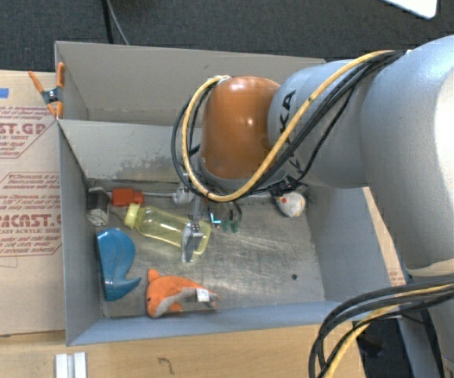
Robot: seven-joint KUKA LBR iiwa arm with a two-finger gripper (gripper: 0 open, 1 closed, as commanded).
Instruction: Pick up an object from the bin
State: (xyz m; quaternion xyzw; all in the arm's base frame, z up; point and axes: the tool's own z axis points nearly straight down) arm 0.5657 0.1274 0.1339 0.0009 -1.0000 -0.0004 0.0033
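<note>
- Gripper (pixel 192 241) hangs low in the grey bin (pixel 274 262), under the arm's orange wrist cover (pixel 238 128). Whether it is open or closed cannot be told from this angle.
- Its tip overlaps the right end of a pale yellow see-through bottle (pixel 157 227) — the bottle lies on its side, with its yellow cap pointing away from the gripper toward the view's left.
- Beyond the bottle, up and left of the gripper, lies an orange-handled tool (pixel 126 198) with a thin metal shaft.
- Left of the gripper and a little nearer the front wall sits a blue plastic shape (pixel 115 262).
- Just below the gripper, against the front wall, lies an orange plush toy (pixel 171 292).
- Right of the gripper, well apart — a small white thing (pixel 291 204) with a red spot.
</note>
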